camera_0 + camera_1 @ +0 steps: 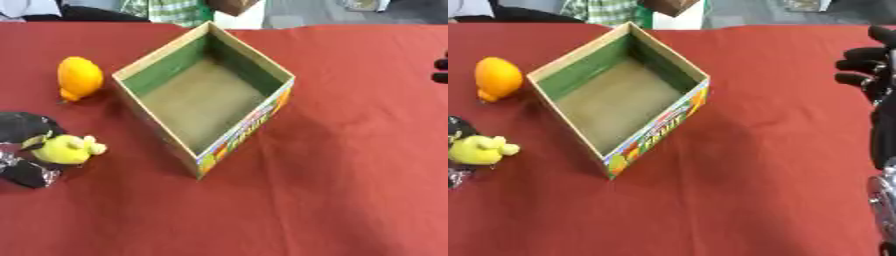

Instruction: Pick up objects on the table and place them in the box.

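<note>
An open cardboard box [264, 65] with green inner walls and a bare brown floor stands turned cornerwise on the red table; nothing lies in it. An orange fruit-shaped object [80, 77] lies just left of the box. Nearer me at the left edge is a yellow plush toy [63, 149]. My black and silver left hand [24, 170] wraps it from above and below, resting low on the cloth. My right hand [866, 65] hovers at the right edge, far from the box. Its relaxed fingers point left and hold nothing.
The red cloth [332, 190] covers the whole table, with wide bare room in front of and right of the box. My right forearm [883, 145] runs down the right edge. People's clothing shows beyond the far edge.
</note>
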